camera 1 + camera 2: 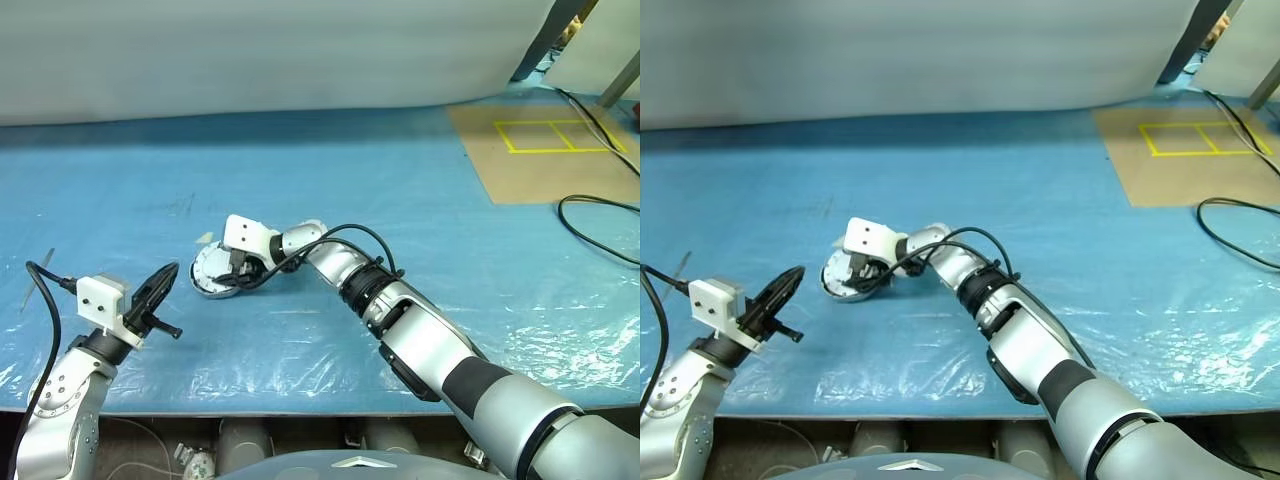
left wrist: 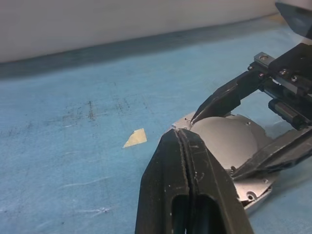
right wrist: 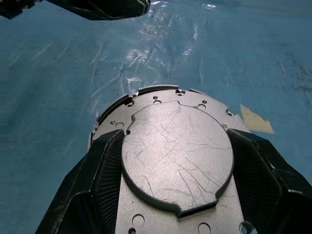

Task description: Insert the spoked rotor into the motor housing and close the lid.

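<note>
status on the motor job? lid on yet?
Done: the lid lies flat on the housing, hiding the inside, so the rotor can't be confirmed. In hand: the right gripper straddles the lid, fingers wide. The left gripper hangs shut alongside. Left: releasing.

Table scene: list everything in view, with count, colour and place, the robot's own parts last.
Motor housing: one, silver-grey, lid on, on the blue sheet left of centre, between the right gripper's fingers.
Tape scrap: one, pale yellow, on the sheet just beside the housing.
Blue sheet: one, blue under shiny clear plastic, covering the table.
Brown board: one, brown with a yellow marked rectangle, far right on the table.
Cable: one, black, looping across the right edge.
White backdrop: one, white, behind the table.
Left gripper: one, black fingers shut, empty, left of the housing.
Right gripper: one, black fingers spread either side of the housing.
</note>
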Available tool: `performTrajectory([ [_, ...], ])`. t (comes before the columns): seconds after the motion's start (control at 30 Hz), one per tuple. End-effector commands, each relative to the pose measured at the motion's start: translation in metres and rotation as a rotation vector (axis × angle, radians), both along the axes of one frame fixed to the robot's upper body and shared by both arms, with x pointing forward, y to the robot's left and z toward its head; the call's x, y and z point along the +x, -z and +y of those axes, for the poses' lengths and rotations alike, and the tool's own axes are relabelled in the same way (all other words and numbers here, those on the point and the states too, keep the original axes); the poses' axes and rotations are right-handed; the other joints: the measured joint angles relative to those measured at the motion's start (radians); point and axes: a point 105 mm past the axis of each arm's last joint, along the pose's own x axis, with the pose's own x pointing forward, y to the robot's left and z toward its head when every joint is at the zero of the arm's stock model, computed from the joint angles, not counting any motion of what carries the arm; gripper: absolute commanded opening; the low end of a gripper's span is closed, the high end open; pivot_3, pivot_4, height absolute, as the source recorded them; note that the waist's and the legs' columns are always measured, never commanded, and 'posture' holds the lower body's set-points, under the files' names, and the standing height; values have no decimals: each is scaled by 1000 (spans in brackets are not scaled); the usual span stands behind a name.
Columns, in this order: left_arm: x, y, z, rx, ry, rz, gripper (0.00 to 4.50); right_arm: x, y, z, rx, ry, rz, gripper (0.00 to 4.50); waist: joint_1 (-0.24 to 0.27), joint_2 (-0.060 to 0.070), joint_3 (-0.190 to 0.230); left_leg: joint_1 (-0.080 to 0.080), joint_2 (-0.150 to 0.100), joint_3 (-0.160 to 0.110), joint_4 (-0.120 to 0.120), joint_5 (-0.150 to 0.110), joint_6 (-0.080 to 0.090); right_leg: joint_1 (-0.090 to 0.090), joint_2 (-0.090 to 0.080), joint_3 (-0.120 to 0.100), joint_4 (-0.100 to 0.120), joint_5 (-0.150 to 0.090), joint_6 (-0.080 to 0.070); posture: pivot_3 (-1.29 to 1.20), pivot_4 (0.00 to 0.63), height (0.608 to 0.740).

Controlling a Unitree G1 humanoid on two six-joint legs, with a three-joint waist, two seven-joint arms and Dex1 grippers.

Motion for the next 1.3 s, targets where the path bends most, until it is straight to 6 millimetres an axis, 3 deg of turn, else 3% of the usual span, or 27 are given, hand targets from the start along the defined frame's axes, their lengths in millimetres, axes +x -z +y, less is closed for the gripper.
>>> performTrajectory([
  [0.03, 0, -2, 1, 15, 6, -12, 0, -37, 8, 34, -52, -160, 30, 2967, 0, 0, 0, 0, 0, 0, 0, 0, 0, 0, 0, 0, 0, 0, 0, 0, 150, 740],
  [0.4, 0, -3, -1, 16, 11, -12, 0, -37, 6, 16, -94, -301, 13, 2967, -2, 0, 0, 0, 1, 0, 0, -2, 4, 0, 0, 0, 0, 0, 0, 0, 150, 740],
  [0.67, 0, -10, -10, 15, 19, -14, 0, -37, 22, -12, -255, -440, -56, 2967, -3, 0, 0, 0, 1, 0, 0, -2, 4, 0, 0, 0, 0, 0, 0, 0, 150, 740],
  [1.0, -4, -15, -28, 16, 65, -12, 0, -30, 11, 8, -74, -245, 74, 2967, 0, 1, 0, 0, 2, 0, 2, -2, 4, 0, 0, -1, 2, 0, -1, 0, 150, 740],
  [1.1, -2, -17, -38, 6, 95, -17, 0, -32, 9, 7, -34, -232, 138, 2967, 5, 2, 1, 1, 2, 0, 3, -2, 4, 1, 0, -1, 4, 0, -2, 0, 150, 740],
  [1.3, 4, -5, -48, -24, 102, -18, 0, -28, 4, -1, 67, -173, 78, 2967, 11, 2, 1, 0, 2, 0, 5, -2, 4, 0, 0, 0, 5, 1, -2, 0, 150, 740],
])
